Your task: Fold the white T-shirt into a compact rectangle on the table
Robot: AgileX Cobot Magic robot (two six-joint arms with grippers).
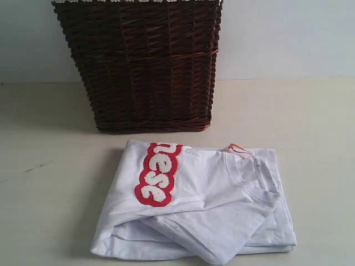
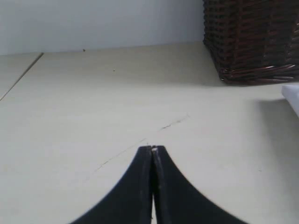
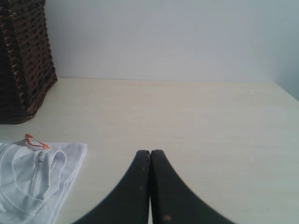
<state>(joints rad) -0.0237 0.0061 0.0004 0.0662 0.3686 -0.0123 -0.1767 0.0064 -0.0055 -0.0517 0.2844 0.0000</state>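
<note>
- Risk first: white T-shirt lies as a loose folded bundle, not a crisp rectangle. One sleeve flops over the front edge and uneven layers stick out underneath. A pinch on a single layer would probably drag the stack and open the fold.
- Fuzzy red lettering wraps over the left fold; collar and orange neck tag sit at the right rear. A tug near the collar could skew that side.
- Shirt sits on the table just in front of the dark wicker basket, near it but apparently not touching. A push toward the back could bunch cloth against the basket.
- Effector one, left gripper: jaws pressed together with nothing between them, over bare table well to the side of the shirt. Only a corner of white cloth shows at the edge of its view.
- Effector two, right gripper: jaws together too and empty, over bare table beside the collar end, clear of the cloth.
- Judgement: fold looks about done, with only tidying left, if anything.
</note>
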